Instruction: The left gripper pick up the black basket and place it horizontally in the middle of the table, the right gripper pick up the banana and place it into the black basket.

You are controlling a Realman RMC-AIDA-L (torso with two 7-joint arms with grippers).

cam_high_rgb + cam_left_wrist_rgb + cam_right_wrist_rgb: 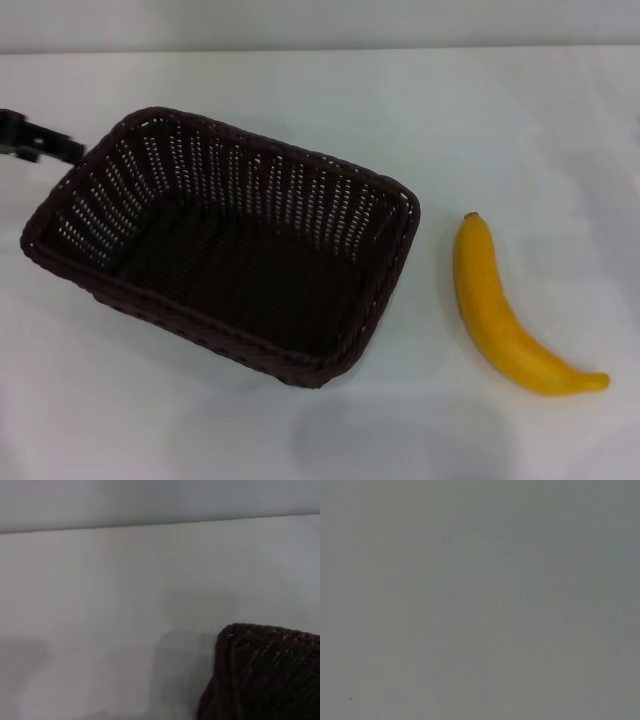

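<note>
The black basket sits on the white table, left of centre and slightly skewed, with its open top up and nothing inside. A corner of it shows in the left wrist view. My left gripper is at the far left edge of the head view, right at the basket's far-left corner; only a short black part shows. The yellow banana lies on the table to the right of the basket, apart from it, stem end pointing away from me. My right gripper is out of view; its wrist view shows only plain grey.
The table's far edge runs along the top of the head view, with a pale wall behind it. White tabletop shows in front of the basket and between the basket and the banana.
</note>
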